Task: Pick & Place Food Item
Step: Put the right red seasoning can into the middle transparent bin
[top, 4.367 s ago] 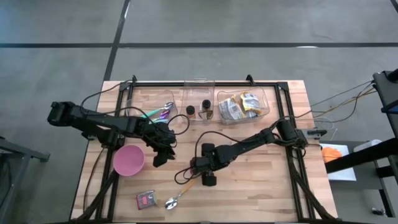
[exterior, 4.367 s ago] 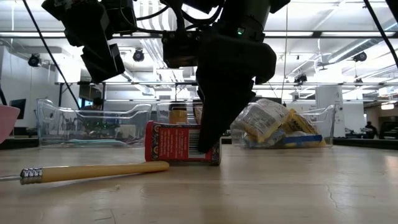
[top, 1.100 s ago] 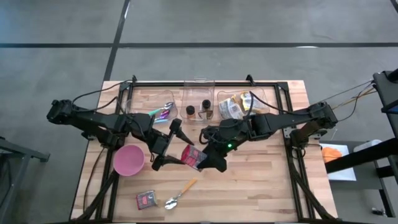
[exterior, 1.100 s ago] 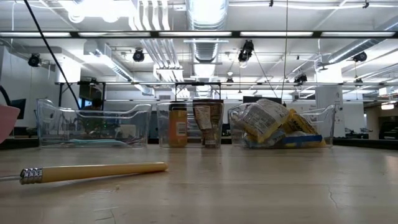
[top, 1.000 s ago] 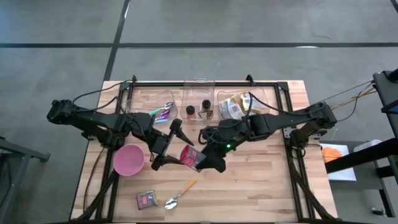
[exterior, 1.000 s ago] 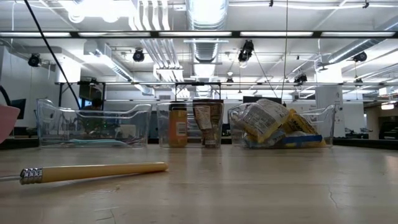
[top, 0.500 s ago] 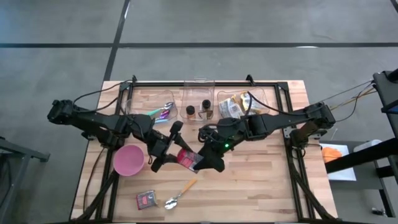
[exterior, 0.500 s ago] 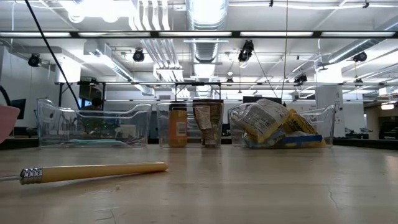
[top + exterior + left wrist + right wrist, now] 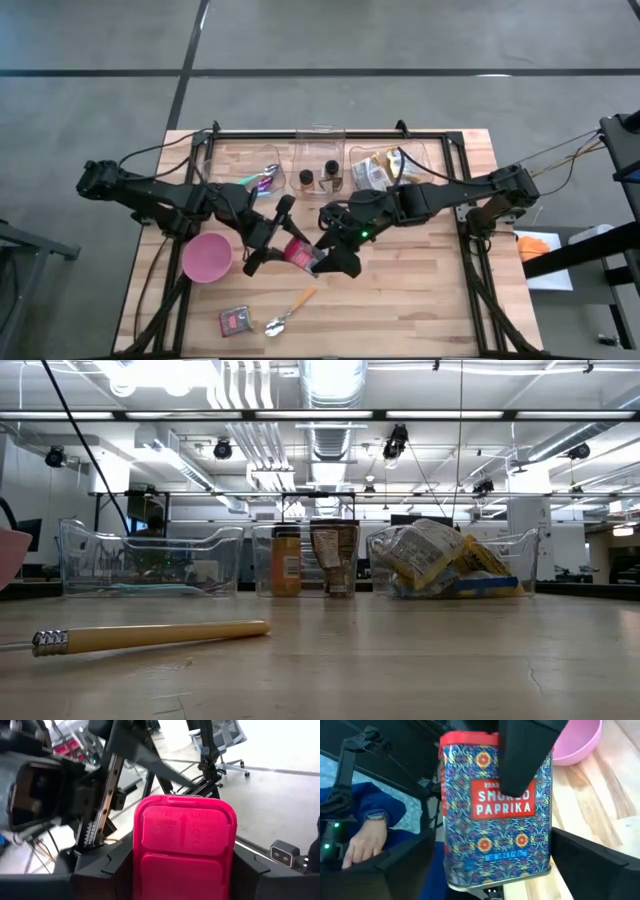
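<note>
A smoked-paprika tin [image 9: 298,252] with a blue patterned body [image 9: 495,820] and a red lid [image 9: 184,840] hangs above the middle of the table. My left gripper [image 9: 288,244] reaches in from the table's left and is shut on the tin's lid end. My right gripper [image 9: 325,258] comes from the right and is open. Its two fingers stand on either side of the tin's bottom end [image 9: 495,875], with a gap showing on one side. The low view shows neither gripper nor the tin. My left gripper pinches the tin near its lid end, one finger [image 9: 522,760] lying on the labelled broad face [image 9: 485,775] and the other on the opposite face. The fingers come about level from the table's left, along the tin. The tin is clear of the table, its lid [image 9: 184,820] facing the left wrist.
A pink bowl [image 9: 207,257] sits left of the grippers. Near the front edge lie a wooden-handled spoon [image 9: 292,310] and a small red tin [image 9: 235,320]. Three clear bins [image 9: 320,150] line the far edge, holding jars [image 9: 318,178] and bags [image 9: 385,170]. A person's hand [image 9: 365,840] shows beyond the table.
My left gripper's fingers have closed in on the tin's lid end and taken hold of it. The tin has shifted slightly toward the table's left and stays clear of the table.
</note>
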Robot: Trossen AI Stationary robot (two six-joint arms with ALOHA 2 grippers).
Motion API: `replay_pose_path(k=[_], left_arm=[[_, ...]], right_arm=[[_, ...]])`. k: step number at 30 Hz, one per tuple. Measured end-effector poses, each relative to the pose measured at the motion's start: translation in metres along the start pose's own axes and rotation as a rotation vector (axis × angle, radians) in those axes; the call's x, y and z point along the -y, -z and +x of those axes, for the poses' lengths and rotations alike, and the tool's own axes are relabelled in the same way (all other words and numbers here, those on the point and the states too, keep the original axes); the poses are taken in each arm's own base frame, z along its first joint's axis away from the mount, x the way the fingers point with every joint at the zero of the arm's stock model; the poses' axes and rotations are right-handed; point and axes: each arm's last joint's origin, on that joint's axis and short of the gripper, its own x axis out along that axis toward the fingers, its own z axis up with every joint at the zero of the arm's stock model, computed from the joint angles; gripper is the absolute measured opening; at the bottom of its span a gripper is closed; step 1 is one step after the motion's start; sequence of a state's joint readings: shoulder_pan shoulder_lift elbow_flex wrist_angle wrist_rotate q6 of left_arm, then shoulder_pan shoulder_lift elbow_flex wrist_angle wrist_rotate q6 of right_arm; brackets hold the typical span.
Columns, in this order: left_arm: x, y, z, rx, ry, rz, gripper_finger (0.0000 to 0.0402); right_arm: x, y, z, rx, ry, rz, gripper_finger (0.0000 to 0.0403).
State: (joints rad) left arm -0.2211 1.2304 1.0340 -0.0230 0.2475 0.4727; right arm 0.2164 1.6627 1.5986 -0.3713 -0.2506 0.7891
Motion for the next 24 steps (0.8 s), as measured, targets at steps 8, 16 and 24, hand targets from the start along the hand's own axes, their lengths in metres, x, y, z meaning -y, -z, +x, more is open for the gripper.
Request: replay_pose_path(k=[8,16,24], left_arm=[[-0.001,0.004,-0.003,-0.053,-0.019,-0.095,0.0216],[-0.014,0.008,-0.011,-0.157,-0.14,-0.26,0.0216],[-0.056,0.013,-0.034,-0.287,-0.3,-0.482,0.0216]], right_arm=[[0.01,0.002,-0.002,-0.031,0.088,0.03,0.0381],[0.013,0.003,-0.017,-0.047,0.174,0.031,0.0339],[0.007,0.006,-0.064,0.02,0.348,-0.022,0.0302]])
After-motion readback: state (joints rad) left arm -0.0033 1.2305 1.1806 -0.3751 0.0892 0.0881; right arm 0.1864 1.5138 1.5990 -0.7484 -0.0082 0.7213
